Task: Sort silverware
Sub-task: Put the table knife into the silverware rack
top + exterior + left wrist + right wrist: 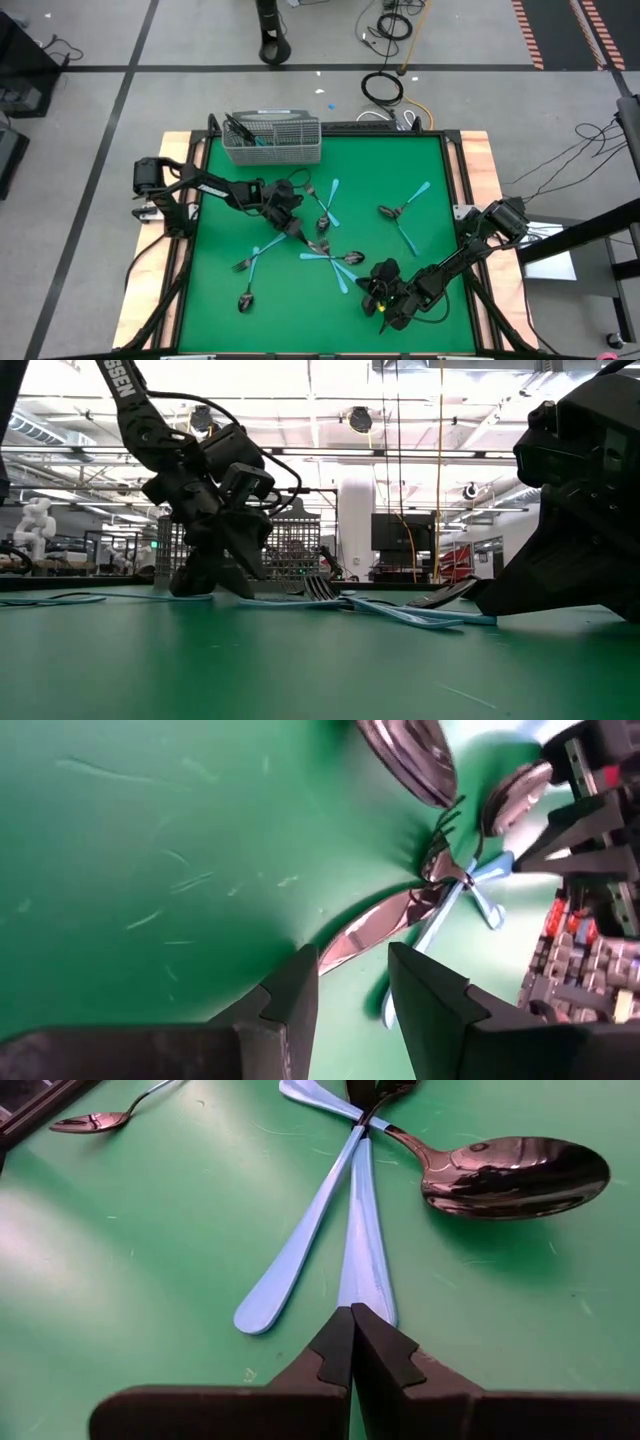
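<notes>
Dark metal and light blue-handled forks and spoons lie scattered flat on the green mat (215, 300), several crossing in a cluster (330, 256). My left gripper (295, 225) (352, 982) is low over the mat's middle and open. Its fingers stand on either side of a dark metal knife blade without touching it. My right gripper (372, 288) (352, 1318) is shut near the mat's near right. Its tips sit at the free end of a light blue handle (363, 1250), beside a second blue handle (295, 1260) and a dark spoon bowl (515, 1175). My right gripper's shut fingertips (338, 1335) come down at a slant onto the mat at the free end of the light blue handle (372, 1308), in line with its length. The handle lies flat on the mat. Whether the tips touch it I cannot tell.
A grey wire-mesh basket (272, 138) (290, 550) stands at the mat's far edge and holds a few pieces. More silverware lies at the right (405, 212), at the near left (246, 298) and by the left gripper (326, 205). Wooden borders frame the mat.
</notes>
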Robot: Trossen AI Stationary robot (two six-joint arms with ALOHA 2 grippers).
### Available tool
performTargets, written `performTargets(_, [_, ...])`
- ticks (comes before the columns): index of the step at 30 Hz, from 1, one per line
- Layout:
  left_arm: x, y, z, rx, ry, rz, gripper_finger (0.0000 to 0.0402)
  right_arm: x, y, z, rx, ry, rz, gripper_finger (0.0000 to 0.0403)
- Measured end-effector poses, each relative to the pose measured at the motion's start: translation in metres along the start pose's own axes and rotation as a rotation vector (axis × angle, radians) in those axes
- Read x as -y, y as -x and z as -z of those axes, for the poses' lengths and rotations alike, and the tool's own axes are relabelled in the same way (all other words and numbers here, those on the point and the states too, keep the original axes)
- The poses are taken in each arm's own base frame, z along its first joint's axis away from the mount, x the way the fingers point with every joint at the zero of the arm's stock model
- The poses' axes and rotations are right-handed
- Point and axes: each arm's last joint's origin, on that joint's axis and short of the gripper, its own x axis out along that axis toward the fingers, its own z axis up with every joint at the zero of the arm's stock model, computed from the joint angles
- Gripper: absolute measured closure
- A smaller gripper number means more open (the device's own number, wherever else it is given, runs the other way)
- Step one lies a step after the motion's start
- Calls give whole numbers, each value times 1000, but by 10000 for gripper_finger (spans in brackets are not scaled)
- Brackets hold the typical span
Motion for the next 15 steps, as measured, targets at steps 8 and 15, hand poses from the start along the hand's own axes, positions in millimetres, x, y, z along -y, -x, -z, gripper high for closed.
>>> performTargets(8, [6, 3, -9, -19, 26, -42, 277, 0, 0, 0, -1, -1, -3, 403])
performTargets(15, [12, 2, -11, -32, 5, -20, 292, -1, 0, 0, -4, 7, -7, 403])
